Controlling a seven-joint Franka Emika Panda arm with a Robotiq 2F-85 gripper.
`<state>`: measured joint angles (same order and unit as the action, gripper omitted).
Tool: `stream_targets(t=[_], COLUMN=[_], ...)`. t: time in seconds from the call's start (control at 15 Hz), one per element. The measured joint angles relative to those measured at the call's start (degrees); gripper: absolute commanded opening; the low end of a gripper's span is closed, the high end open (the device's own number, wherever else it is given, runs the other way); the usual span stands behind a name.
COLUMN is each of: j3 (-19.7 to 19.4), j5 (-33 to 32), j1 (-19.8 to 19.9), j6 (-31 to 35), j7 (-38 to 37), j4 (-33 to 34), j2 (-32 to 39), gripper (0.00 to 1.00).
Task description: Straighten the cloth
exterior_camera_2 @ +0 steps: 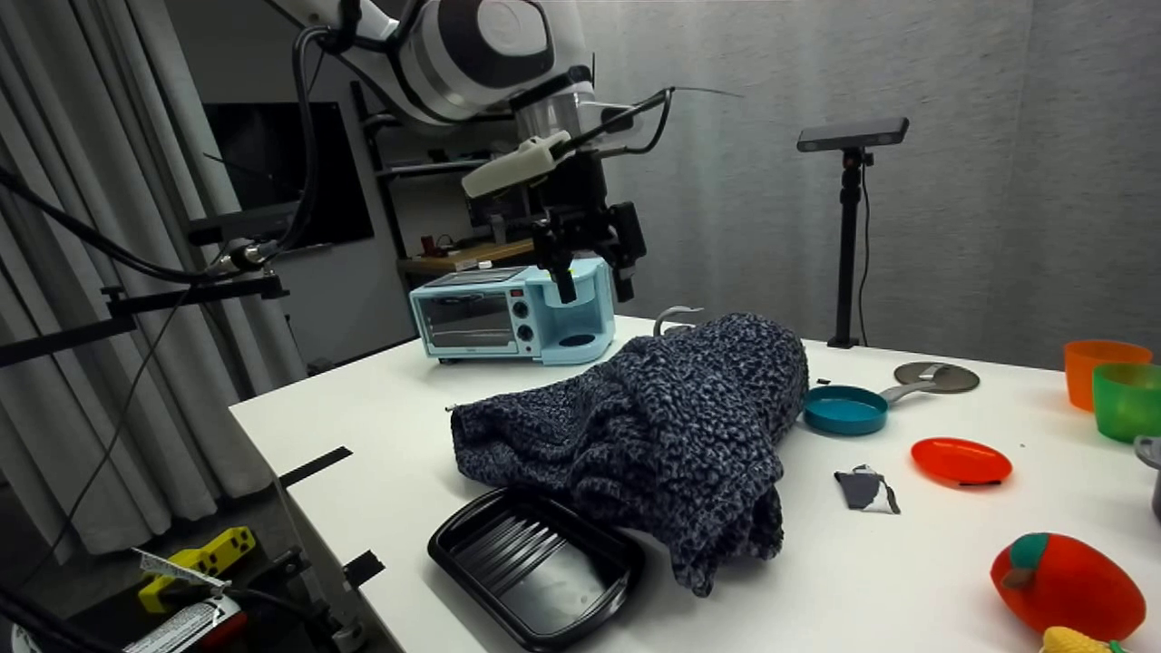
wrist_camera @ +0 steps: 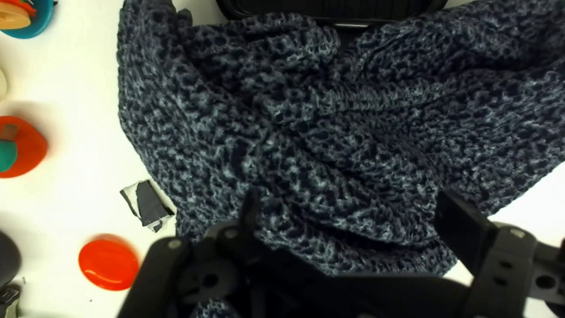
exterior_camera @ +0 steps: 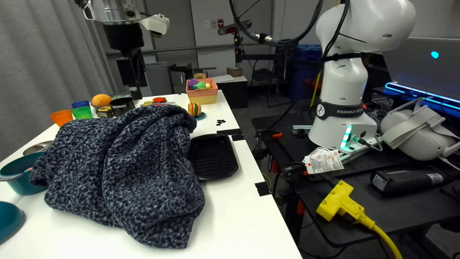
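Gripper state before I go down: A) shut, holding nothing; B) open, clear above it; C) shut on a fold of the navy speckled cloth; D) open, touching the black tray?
B: in an exterior view, the light-blue toaster oven shows through the gap of the open gripper, which hangs above the speckled cloth.

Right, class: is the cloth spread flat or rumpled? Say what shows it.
Rumpled: the cloth has deep creases in the wrist view and bulges up from the table in both exterior views.

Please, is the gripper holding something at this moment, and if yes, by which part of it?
Nothing is held: the fingers stand apart above the cloth, gripping no part of it.
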<state>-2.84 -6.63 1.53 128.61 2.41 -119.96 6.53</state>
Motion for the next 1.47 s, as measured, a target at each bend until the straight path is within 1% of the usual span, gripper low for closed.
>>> stream_targets(t=[0.4,0.8,0.87,0.93,1.07,1.2,1.27,1.4,1.47], j3=[-2.0,-2.8,-2.8,-2.8,-2.8,-2.8,-2.8,-2.7,-2.5], j5=[0.0,0.3,0.5,0.8,1.7,2.2,2.4,2.7,2.7], j1=[1.9,3.9,4.1,4.4,4.8,5.1,5.2,5.2,5.2], j6=[0.0,0.0,-0.1,-0.2,-0.5,-0.8,-1.1,-2.2,-2.7], j7=[0.0,0.9,1.5,2.1,3.4,3.9,3.9,3.9,3.9], j4=[0.5,3.5,4.2,5.0,6.7,8.4,9.3,10.6,11.2], j2=[3.8,9.3,10.4,11.5,13.8,15.8,16.5,17.3,17.4], gripper=[1.0,1.0,0.95,0.72,0.68,0.53,0.44,0.28,0.22])
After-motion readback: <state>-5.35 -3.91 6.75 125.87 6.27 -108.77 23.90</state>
